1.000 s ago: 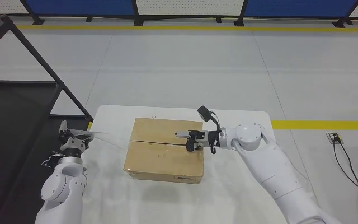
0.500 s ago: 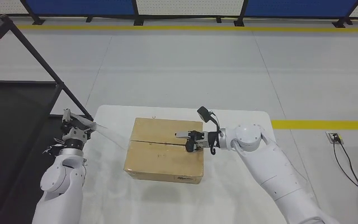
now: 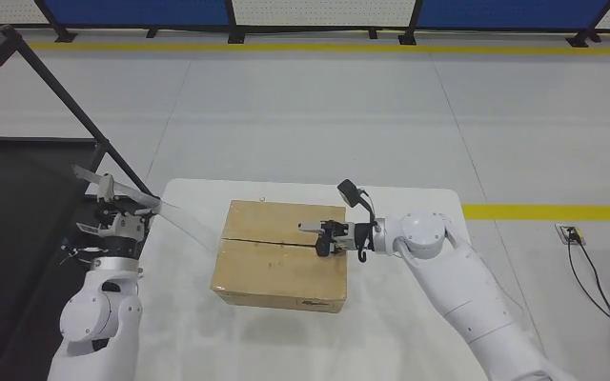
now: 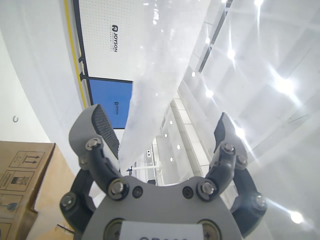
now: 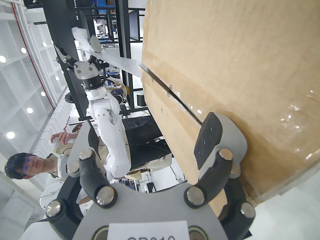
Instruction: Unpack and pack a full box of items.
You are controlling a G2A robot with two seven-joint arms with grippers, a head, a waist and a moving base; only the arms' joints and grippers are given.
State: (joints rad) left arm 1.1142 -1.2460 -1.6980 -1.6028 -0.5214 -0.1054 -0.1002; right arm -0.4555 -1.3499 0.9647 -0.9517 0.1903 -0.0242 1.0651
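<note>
Top view: we see the box [image 3: 276,255] closed on the table [image 3: 400,333], its seam running across the lid. Our right gripper [image 3: 319,233] sits over the lid near the seam's right end. Our left gripper [image 3: 114,211] hangs beyond the table's left edge, and clear tape [image 3: 181,221] stretches from it to the box's left side.

Left wrist view: the left gripper [image 4: 160,118] stands wide open. The tape [image 4: 160,76] runs up between its jaws, touching one finger [image 4: 105,131]. A corner of the box [image 4: 25,171] lies beside it.

Right wrist view: the right gripper [image 5: 150,126] is spread, one pad [image 5: 208,138] resting on the box [image 5: 225,51] by the seam, the other clear of it. The tape [image 5: 117,62] leads from the seam to the far left gripper [image 5: 92,48].
</note>
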